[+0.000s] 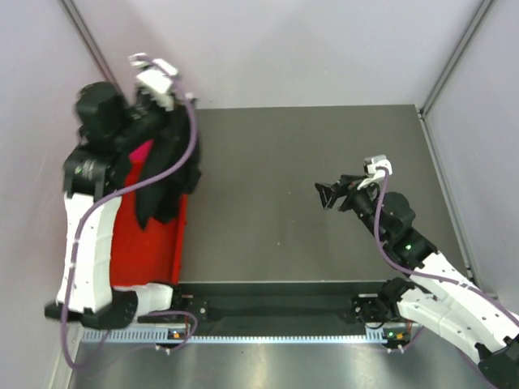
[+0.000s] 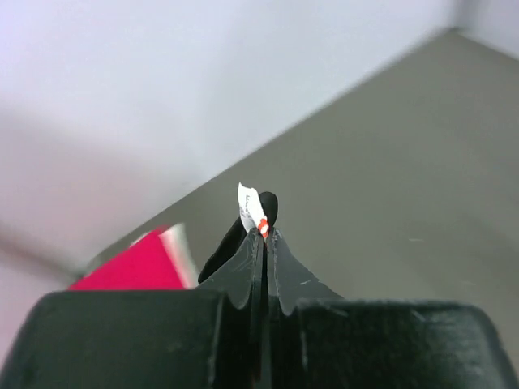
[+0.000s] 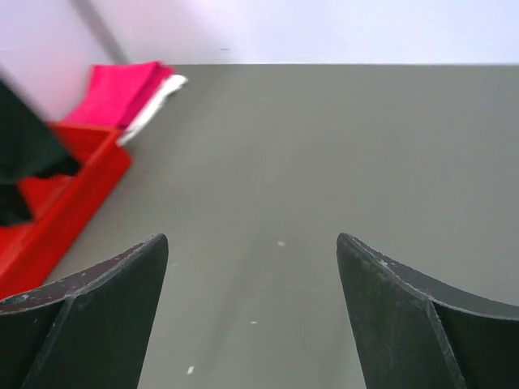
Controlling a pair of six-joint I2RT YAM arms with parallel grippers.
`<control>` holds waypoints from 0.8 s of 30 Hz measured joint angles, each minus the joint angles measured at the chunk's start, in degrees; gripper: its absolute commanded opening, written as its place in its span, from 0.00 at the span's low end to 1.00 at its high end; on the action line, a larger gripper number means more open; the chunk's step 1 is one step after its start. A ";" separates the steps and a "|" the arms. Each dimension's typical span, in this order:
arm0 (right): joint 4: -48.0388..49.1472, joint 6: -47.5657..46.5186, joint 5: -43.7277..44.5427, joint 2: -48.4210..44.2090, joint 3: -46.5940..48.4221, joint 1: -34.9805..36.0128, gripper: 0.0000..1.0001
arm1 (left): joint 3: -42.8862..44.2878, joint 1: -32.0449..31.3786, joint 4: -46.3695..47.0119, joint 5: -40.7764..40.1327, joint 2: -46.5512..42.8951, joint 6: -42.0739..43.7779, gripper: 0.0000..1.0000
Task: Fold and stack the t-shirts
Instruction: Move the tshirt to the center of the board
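Observation:
My left gripper (image 2: 265, 235) is shut on the black t-shirt (image 2: 220, 253), with a white label (image 2: 247, 204) sticking out past the fingertips. From above, the black t-shirt (image 1: 166, 174) hangs in a bunch from that gripper (image 1: 162, 117) over the left side of the table. A folded magenta-pink t-shirt (image 3: 122, 87) with a white edge (image 3: 154, 101) beside it lies at the far left; the pink t-shirt (image 1: 143, 154) shows partly behind the black cloth. My right gripper (image 1: 327, 195) hovers over the grey table, open (image 3: 251, 251) with nothing between its fingers.
A red plastic tray (image 1: 150, 251) lies along the table's left edge under the hanging shirt, also visible in the right wrist view as the red tray (image 3: 69, 198). The grey table (image 1: 284, 186) stretches between the arms. Pale walls stand on three sides.

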 measured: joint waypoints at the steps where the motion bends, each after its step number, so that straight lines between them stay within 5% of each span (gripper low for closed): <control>1: -0.68 -0.15 -1.44 0.24 1.07 0.00 0.85 | 2.23 -6.12 -1.42 -1.16 2.32 0.35 0.00; 5: -3.98 -0.07 -5.79 0.90 5.22 0.00 0.86 | 10.32 -25.97 -7.02 -6.69 14.14 3.26 0.00; 10: -8.48 1.11 -5.22 -0.04 7.67 0.00 0.87 | 15.08 -37.70 -11.74 -6.75 27.28 5.79 0.00; 19: -15.47 2.97 -1.16 -0.55 6.71 0.00 0.74 | -9.11 -37.11 0.17 -3.48 22.88 7.04 0.00; 24: -14.80 3.54 -2.36 5.18 5.31 0.00 0.62 | -13.81 -34.62 6.40 -1.53 26.29 5.49 0.00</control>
